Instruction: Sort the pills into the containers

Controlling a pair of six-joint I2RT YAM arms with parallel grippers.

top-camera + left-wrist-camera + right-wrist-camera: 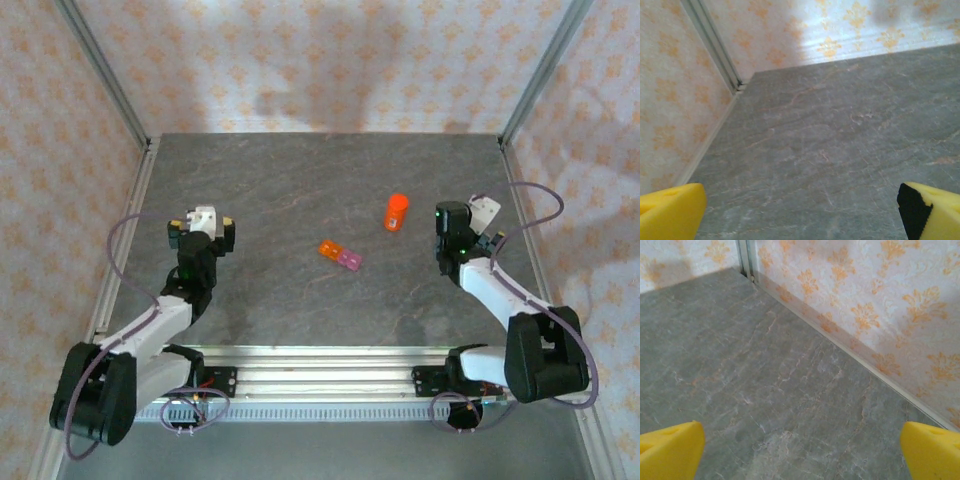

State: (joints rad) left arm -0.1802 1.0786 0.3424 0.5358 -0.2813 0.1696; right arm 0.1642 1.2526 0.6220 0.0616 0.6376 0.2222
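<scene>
Containers (pixel 339 254), two tiny translucent plastic boxes touching side by side, orange on the left and pink-magenta on the right, lie near the middle of the matte grey, marble-veined table (pixel 280 180). A little farther back and to the right stands a smooth orange-red cylindrical bottle (pixel 396 212). The left gripper (pixel 203 222) is well to their left and the right gripper (pixel 470 225) well to their right. Both have their blocky yellow pads (pixel 670 212) spread wide, with nothing held.
</scene>
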